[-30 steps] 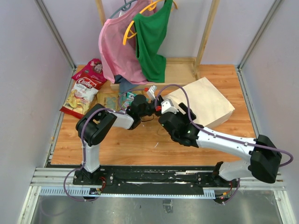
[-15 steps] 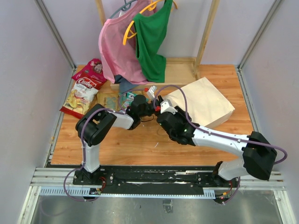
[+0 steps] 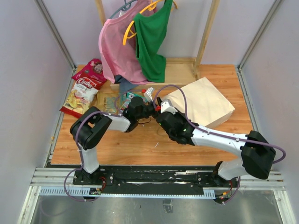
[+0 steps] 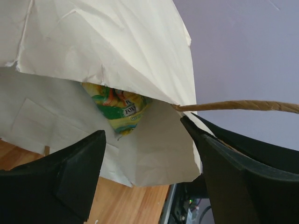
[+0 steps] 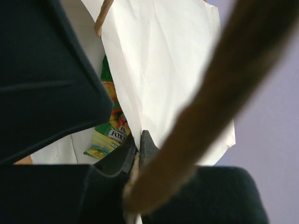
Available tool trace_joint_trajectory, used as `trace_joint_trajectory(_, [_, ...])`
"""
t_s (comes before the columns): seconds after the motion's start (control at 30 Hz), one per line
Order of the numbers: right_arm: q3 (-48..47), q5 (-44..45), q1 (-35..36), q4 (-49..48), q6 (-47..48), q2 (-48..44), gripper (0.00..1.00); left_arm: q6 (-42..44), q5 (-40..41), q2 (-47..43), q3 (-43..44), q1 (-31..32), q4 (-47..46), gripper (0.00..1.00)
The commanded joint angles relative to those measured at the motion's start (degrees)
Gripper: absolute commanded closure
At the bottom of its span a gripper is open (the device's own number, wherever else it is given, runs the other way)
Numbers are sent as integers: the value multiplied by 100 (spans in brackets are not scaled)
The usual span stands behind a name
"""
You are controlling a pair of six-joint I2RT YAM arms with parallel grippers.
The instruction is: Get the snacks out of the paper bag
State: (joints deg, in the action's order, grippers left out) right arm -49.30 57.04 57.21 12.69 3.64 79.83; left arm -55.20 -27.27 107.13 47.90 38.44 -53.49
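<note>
Top external — cream creased paper carrier bag (image 3: 208,100), lying on its side right of centre on wooden tabletop (image 3: 140,144); red and white glossy snack packets (image 3: 83,91) already out, far left.

Left wrist — left gripper (image 4: 142,126) spread wide, holding nothing; yellow-green glossy snack packet (image 4: 119,108) just inside bag mouth. Light, crinkly, slippery (best pinched at a crimped end seam, probably).

Right wrist — right gripper (image 5: 136,148) clamped on bag lip beside twisted paper loop handle (image 5: 210,93). Thin paper, tear-prone.
</note>
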Motion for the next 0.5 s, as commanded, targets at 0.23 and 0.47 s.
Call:
trace_joint_trajectory(0.23, [-273,-4,-121,-24,3,-362,99,484,377,-567,-1077,43,-480,5])
trace_joint_trajectory(0.47, [-318,-351,-306,-22,55,-709,99,-926,99,463,-1525,176,-3024,11])
